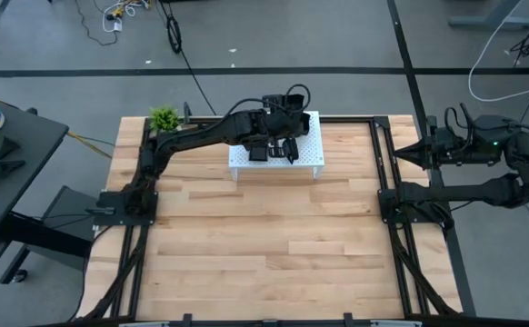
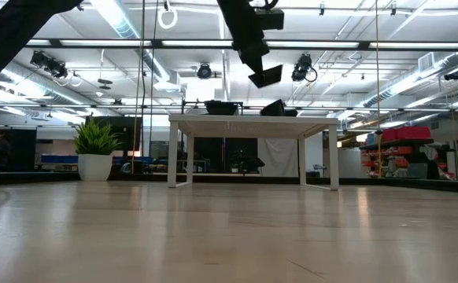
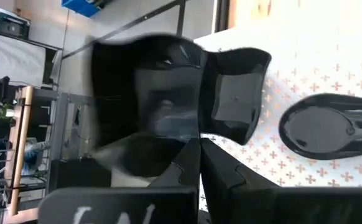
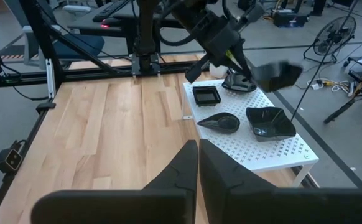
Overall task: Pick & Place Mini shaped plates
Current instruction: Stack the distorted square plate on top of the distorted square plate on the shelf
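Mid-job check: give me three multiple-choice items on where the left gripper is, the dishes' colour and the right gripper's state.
1. The left gripper is
A. at the table's near edge
B. above the white stand
C. beside the plant

2. The dishes on the stand are
A. white
B. green
C. black

3. The right gripper is
A. shut and empty
B. wide open
C. shut on a dish

Answers:
1. B: the left gripper hangs over the white stand, shut on a lifted dish.
2. C: the dishes on the stand, such as the square one, are glossy black.
3. A: the right gripper, at the table's right edge, has its fingers together with nothing between them.
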Controlling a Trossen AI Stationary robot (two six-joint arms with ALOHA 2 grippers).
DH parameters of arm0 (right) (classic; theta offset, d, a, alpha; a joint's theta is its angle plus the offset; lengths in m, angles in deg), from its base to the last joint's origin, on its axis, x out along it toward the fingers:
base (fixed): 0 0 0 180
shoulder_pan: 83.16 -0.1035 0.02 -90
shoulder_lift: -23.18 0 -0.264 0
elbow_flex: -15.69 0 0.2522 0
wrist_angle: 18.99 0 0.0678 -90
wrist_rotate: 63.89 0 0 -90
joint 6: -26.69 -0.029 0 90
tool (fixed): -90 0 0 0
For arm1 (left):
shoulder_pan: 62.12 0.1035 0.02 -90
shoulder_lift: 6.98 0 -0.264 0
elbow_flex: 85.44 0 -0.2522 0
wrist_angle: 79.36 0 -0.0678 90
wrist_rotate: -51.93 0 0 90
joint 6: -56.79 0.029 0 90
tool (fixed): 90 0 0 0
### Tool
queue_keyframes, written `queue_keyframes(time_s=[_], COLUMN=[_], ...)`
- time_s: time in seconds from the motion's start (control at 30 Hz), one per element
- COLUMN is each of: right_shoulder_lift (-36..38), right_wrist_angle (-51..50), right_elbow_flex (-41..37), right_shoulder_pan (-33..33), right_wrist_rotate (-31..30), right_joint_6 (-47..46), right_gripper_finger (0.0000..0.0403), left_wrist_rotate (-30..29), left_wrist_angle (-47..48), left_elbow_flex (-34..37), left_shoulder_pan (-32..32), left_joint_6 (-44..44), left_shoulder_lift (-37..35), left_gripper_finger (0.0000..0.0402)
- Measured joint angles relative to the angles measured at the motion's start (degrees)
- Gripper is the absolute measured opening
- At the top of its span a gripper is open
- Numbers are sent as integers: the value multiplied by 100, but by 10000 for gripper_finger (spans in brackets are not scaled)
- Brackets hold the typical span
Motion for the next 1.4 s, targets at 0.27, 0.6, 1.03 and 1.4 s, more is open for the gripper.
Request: queue_keyframes(time_s=[0.27, 0.6, 1.03, 1.4], right_shoulder_lift=[0, 0, 0, 0], right_wrist_angle=[2, 0, 0, 1], right_elbow_flex=[0, 2, 2, 1], right_shoulder_pan=[0, -2, 0, -2], right_wrist_rotate=[0, 0, -2, -1], right_joint_6=[0, -2, -2, -2], right_gripper_finger=[20, 20, 20, 20], left_wrist_rotate=[2, 125, 201, 265], left_wrist_angle=[-188, -322, -500, -609], left_elbow_flex=[-2, 10, 6, 10], left_shoulder_pan=[0, 7, 70, 98], left_joint_6=[1, -55, -49, 4], left_shoulder_lift=[144, 249, 429, 609], left_gripper_finger=[10, 9, 9, 8])
